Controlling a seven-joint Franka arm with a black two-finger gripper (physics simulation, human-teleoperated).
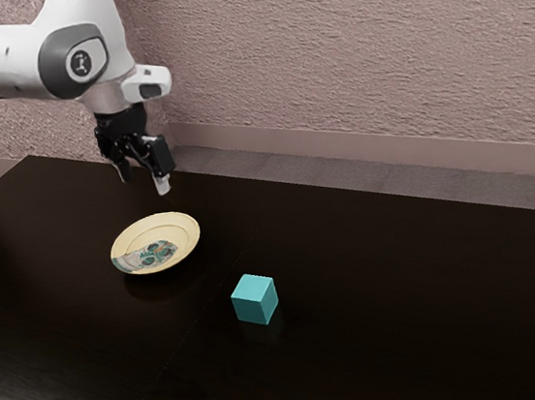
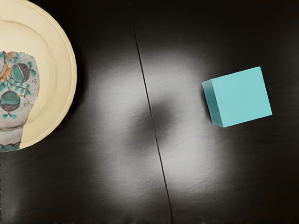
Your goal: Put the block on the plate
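Observation:
The black gripper (image 1: 144,179) hangs above the table in the exterior view, beyond the plate, its two fingers apart with nothing between them. A cream plate (image 1: 183,233) with a painted pattern lies on the table. The teal block (image 1: 254,299) rests on the tabletop, separate from the plate and towards the exterior view's right. In the wrist view, the block (image 2: 242,98) and part of the plate (image 2: 58,74) are apart, with bare tabletop between them.
The dark, glossy table (image 1: 389,312) has a thin seam running between plate and block. Its far edge lies near a textured wall (image 1: 357,52).

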